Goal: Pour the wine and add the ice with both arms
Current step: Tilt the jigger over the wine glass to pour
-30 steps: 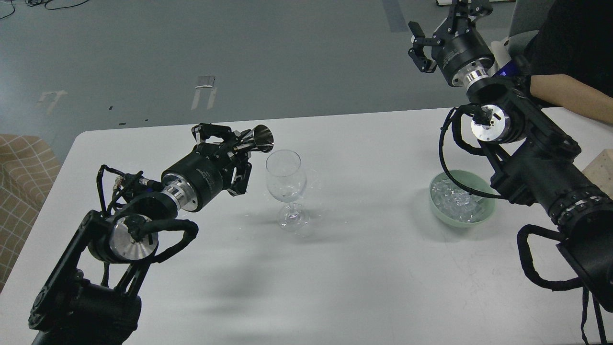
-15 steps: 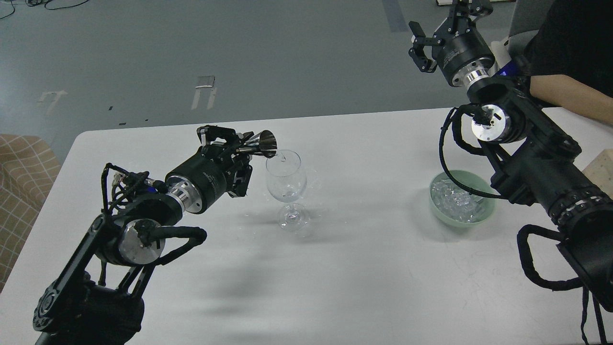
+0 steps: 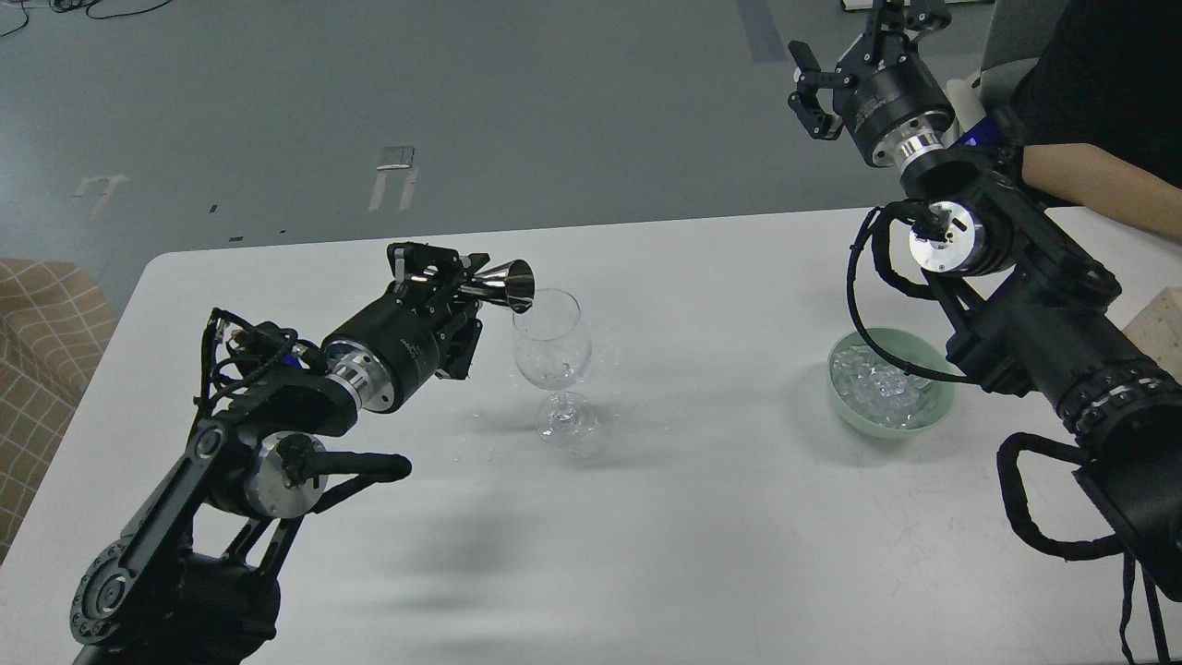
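A clear wine glass stands upright on the white table, left of centre. A trace of clear wine shows at the bottom of its bowl. My left gripper is shut on a small steel jigger, tipped on its side with its mouth at the glass's left rim. A pale green bowl at the right holds several clear ice cubes. My right gripper is raised high beyond the table's far edge, open and empty.
A person's bare forearm rests at the table's far right corner. A pale wooden block sits at the right edge. A checked chair stands left of the table. Small droplets lie around the glass's foot.
My left gripper has turned a little, keeping the tipped jigger at the glass's left rim. The right arm has stayed still.
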Motion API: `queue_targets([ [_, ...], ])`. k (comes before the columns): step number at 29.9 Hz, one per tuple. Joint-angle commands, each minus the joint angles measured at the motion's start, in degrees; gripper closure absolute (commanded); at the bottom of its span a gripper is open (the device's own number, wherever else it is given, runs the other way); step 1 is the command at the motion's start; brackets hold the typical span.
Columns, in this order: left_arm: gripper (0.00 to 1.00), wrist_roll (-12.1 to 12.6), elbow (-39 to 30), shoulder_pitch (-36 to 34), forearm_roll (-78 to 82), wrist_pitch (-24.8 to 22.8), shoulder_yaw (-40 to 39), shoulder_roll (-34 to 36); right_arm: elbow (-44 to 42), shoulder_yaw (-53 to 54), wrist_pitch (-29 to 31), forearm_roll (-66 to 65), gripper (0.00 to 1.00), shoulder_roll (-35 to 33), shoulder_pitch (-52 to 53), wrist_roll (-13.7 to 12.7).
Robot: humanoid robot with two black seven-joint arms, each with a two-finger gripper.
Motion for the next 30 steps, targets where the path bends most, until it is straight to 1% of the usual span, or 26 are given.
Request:
queue_targets([
  [1, 1.0, 0.0, 0.0, -0.08, 2.49, -0.21, 0.4, 0.02, 0.0, -0.08, -0.04, 0.0, 0.0, 0.0, 0.0, 0.0],
  [11, 1.0, 0.0, -0.7, -0.43, 7.59, -2.76, 0.75, 0.29, 0.0, 0.0, -0.04, 0.0, 0.0, 0.0, 0.0, 0.0],
  [21, 1.0, 0.0, -0.7, -1.49, 11.98, -3.46, 0.75, 1.08, 0.0, -0.08, -0.04, 0.0, 0.0, 0.0, 0.0, 0.0],
  [25, 1.0, 0.0, -0.7, -2.01, 15.14, -6.36, 0.75, 2.92, 0.0, -0.08, -0.04, 0.0, 0.0, 0.0, 0.0, 0.0],
  [30, 1.0, 0.0, -0.7, -2.63, 16.12, -8.29, 0.75, 4.06, -0.09, -0.17, -0.04, 0.0, 0.0, 0.0, 0.0, 0.0],
])
